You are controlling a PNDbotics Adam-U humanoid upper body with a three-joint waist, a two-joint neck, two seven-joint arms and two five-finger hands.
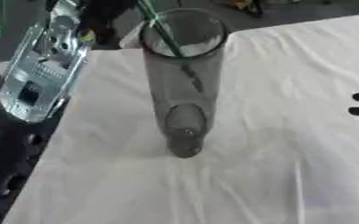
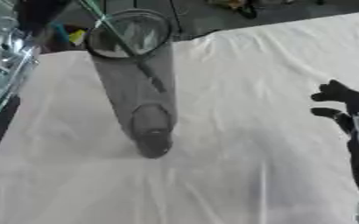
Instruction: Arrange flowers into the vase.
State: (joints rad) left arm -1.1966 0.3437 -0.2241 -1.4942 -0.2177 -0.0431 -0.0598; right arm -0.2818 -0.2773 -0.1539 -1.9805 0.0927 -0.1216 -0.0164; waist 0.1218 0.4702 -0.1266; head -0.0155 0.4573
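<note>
**Stem going into the glass vase, right hand waiting aside**

White cloth (image 1: 274, 131), creased in long folds, covers the table I am working at; beyond its far edge the floor is dark and cluttered with things I cannot make out.

The vase (image 1: 184, 87) stands upright near the middle of the far half of the cloth. It is tall, clear and smoky grey, and because my head looks steeply down on it, its round mouth sits toward the top of the view and its base toward me. Its long axis is vertical. I judge it was set there, central and away from the edges, so that either arm can reach the mouth from above.

A thin green stem (image 1: 161, 30) slants down from the top of the view, crosses the rim and runs on inside the glass as a darker line toward the far wall. Its long axis leans; the lower end points down into the vase, the upper end up and away to my left. The bloom is out of view.

My left arm (image 1: 41, 65), silver bracket and dark casing, rises along the left edge toward that stem. The left hand itself is out of view, so I cannot say it holds the stem.

My right hand (image 2: 343, 103) hovers at the right edge, well apart from the vase, its fingers loosely bent and holding nothing. I read it as parked clear of the work.
</note>
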